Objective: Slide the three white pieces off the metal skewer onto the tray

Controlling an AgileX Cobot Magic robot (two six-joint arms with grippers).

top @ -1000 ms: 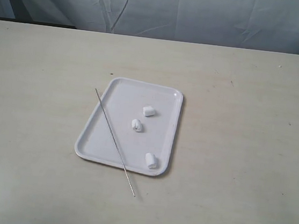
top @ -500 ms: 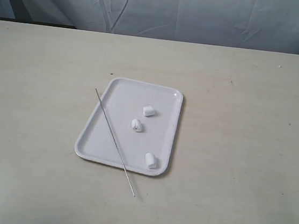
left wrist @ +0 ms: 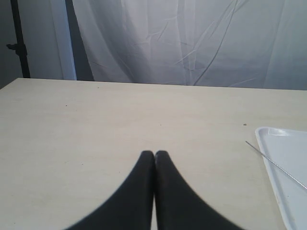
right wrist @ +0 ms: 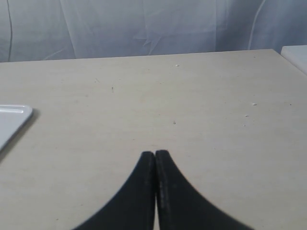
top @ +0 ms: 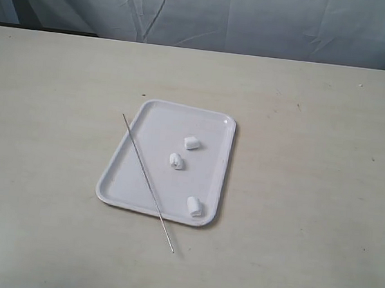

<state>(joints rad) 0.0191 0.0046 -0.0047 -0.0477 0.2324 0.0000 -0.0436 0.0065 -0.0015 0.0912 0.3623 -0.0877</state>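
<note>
The left gripper (left wrist: 154, 154) hangs over bare table (top: 30, 167), well apart from the tray. Its two black fingers are pressed together, with nothing between them.

To the right lies the metal skewer (top: 148, 182), bare along its whole length. It runs diagonally over the left part of the white tray (top: 133, 179) and both ends stick out past the rim: the far end over the left side, the near end on the table in front. Whether the far tip touches the table, I cannot tell.

On the tray floor, right of the skewer, lie the three white pieces, each apart from the others: the far piece (top: 191, 142), the middle piece (top: 176, 161) and the near piece (top: 194, 206) close to the front rim.

The right gripper (right wrist: 155, 153) hovers over empty table beyond the tray's right side, its fingers also fully together and holding nothing.
</note>
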